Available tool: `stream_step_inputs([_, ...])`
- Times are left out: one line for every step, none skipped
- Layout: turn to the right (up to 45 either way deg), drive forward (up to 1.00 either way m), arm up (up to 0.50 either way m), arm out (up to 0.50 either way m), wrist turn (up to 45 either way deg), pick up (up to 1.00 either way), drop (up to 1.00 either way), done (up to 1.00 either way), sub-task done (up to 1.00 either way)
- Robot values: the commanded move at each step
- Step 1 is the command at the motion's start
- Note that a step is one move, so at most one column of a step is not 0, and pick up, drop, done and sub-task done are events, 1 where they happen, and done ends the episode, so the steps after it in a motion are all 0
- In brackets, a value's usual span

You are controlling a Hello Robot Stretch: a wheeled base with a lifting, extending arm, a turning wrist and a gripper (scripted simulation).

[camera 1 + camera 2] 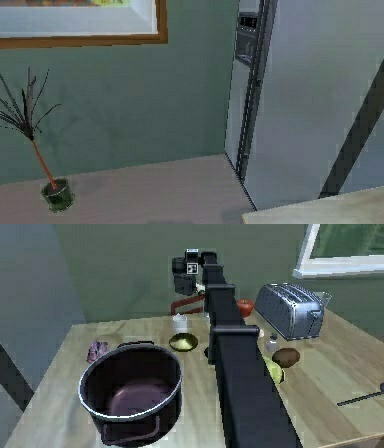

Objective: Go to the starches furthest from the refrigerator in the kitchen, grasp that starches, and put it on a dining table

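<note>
A refrigerator (300, 90) stands at the forward view's right. A potted plant (57, 192) sits on the floor near left, below a framed picture (80, 25) on the wall. In the arm side view, a pot (130, 389) sits near left on the countertop (330, 369), and a toaster (290, 309) far right beneath a window (345, 249).

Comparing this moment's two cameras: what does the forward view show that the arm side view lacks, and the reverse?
Forward view: a framed picture on the wall, a potted plant on the floor. Arm side view: the arm and pincer, a dark pot, a toaster, a brown rounded lump and a window. Shared: the greenish wall, the grey refrigerator, and probably the pale tabletop, whose corner sits at the forward view's bottom right.
</note>
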Motion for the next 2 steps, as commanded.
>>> stream_step_inputs([0.0,0.0,0.0,-0.1,0.0,0.0,0.0,0.0,0.0])
stream_step_inputs([0.0,0.0,0.0,0.0,0.0,0.0,0.0,1.0,0.0])
